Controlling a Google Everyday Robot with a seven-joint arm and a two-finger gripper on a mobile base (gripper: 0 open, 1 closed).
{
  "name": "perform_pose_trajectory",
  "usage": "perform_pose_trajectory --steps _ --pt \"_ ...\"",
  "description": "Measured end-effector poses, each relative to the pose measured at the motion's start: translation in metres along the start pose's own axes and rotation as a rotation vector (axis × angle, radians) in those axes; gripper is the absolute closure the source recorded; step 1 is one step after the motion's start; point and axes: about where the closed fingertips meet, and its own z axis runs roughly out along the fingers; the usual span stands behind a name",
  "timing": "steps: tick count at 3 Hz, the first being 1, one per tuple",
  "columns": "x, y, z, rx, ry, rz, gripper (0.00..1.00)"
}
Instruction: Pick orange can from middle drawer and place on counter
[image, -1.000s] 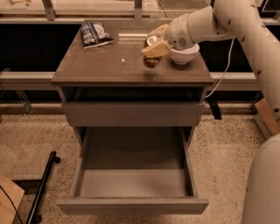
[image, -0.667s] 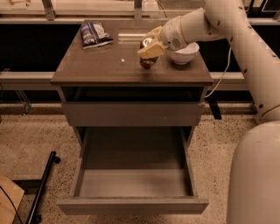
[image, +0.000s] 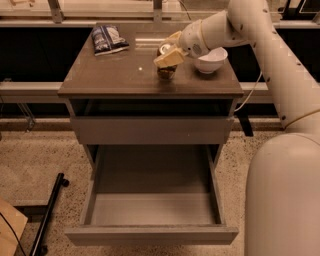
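Note:
The orange can (image: 166, 73) stands on, or just above, the counter (image: 110, 75), right of its middle. My gripper (image: 168, 52) reaches in from the right on the white arm, and its cream fingers (image: 170, 58) are opening around the can's upper part. Only the can's dark lower body and a bit of its top show. The middle drawer (image: 152, 209) is pulled out wide below, and its grey floor is bare.
A white bowl (image: 211, 60) sits on the counter just right of the gripper. A dark snack bag (image: 107, 38) lies at the back left. A closed drawer front (image: 150, 131) sits above the open one. A black stand leg (image: 50, 212) lies on the speckled floor at left.
My gripper has moved a little left and down with the orange can, away from the bowl, bringing the can's base to the counter top.

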Motion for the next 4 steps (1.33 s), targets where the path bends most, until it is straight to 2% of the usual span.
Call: perform_pose_trajectory --steps 1,2,4 --pt "0.0011 -0.0024 0.003 -0.005 -0.003 -0.002 0.03" --pt "0.0017 -0.0035 0.0053 -0.007 -0.007 -0.005 0.0" --pt "0.0055 -0.0028 0.0095 -0.003 -0.02 0.004 0.0"
